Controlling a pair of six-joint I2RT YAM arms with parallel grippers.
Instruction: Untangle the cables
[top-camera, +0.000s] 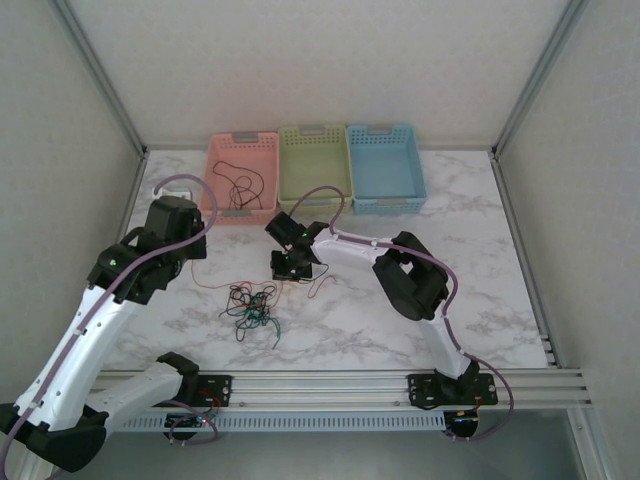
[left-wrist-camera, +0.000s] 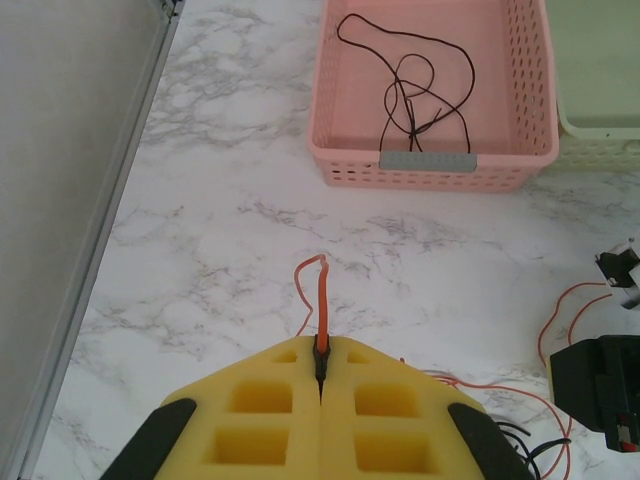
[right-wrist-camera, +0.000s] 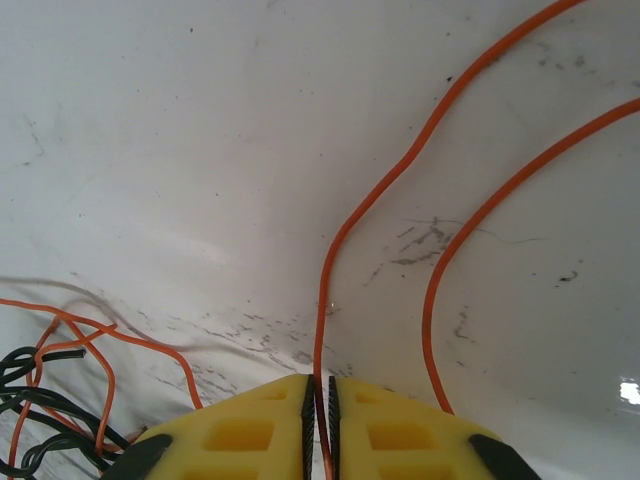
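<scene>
Cables (top-camera: 252, 308) lie tangled on the white marble table (top-camera: 450, 220), nearer me than the pink basket (top-camera: 240, 165). I count three baskets: that one, a green basket (top-camera: 314, 160) and a blue basket (top-camera: 385, 165), between pale walls (top-camera: 300, 50). From the left wrist, the left gripper (left-wrist-camera: 321, 352) is clamped on one red-orange cable (left-wrist-camera: 322, 305) short of the pink basket, which holds one black cable (left-wrist-camera: 420, 90). From the right wrist, the right gripper (right-wrist-camera: 318, 388) pinches a red-orange cable too.

On the white marble tabletop (top-camera: 480, 280) a tangle of thin black, red-orange and teal wires (top-camera: 252, 305) lies near the right pincer (top-camera: 292, 268). Behind stand a pink plastic basket (top-camera: 212, 175) holding a black wire (top-camera: 243, 186), a green basket (top-camera: 314, 165) and a blue basket (top-camera: 385, 160)
</scene>
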